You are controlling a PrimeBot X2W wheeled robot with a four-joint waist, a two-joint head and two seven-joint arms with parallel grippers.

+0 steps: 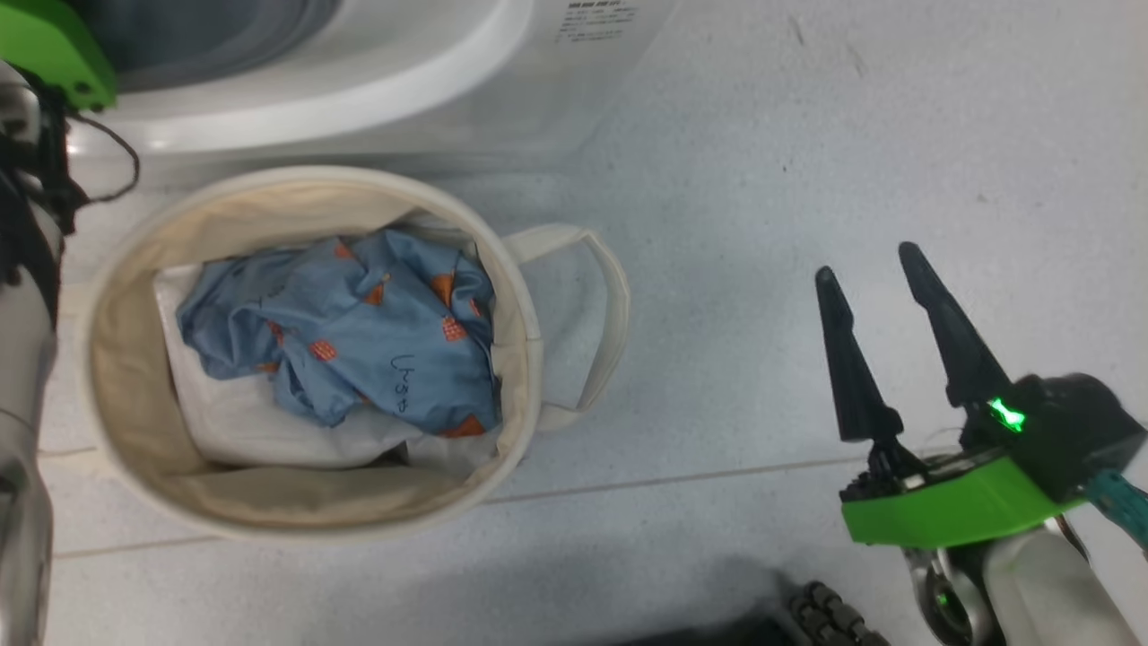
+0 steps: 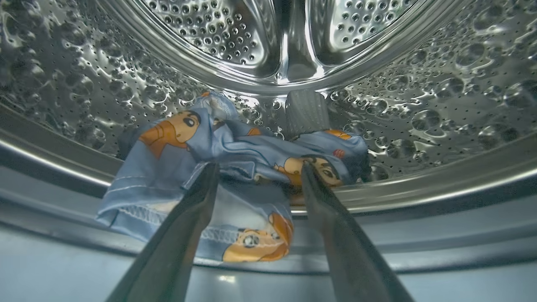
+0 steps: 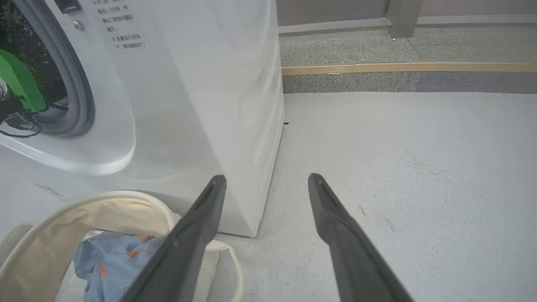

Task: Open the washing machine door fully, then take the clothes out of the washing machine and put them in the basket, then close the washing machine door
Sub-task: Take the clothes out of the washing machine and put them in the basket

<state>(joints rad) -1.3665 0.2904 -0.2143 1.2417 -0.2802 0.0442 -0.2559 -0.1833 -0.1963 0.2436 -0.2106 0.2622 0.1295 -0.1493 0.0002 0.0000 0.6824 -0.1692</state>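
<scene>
Conceivably a shallow pinch catches one fold only, and the light-blue cartoon-print garment (image 2: 235,144), slumped over the front lip of the steel perforated drum (image 2: 423,105), slips free short of the round cream canvas basket (image 1: 121,350), where another blue piece (image 1: 350,341) lies. Left gripper (image 2: 259,167): fingers spread wide, straddling the cloth, nothing clamped, contact unclear. Right gripper (image 1: 866,262): fingers apart, empty, above grey floor (image 1: 807,135) beside the basket.

Washing machine (image 1: 359,81) cut at top edge, head view; printed label (image 1: 596,22) too small to read. Basket (image 3: 50,239) cut by bottom edge, right wrist view. Clothes (image 2: 235,142) partly behind left gripper (image 2: 259,167) fingers, left wrist view.
</scene>
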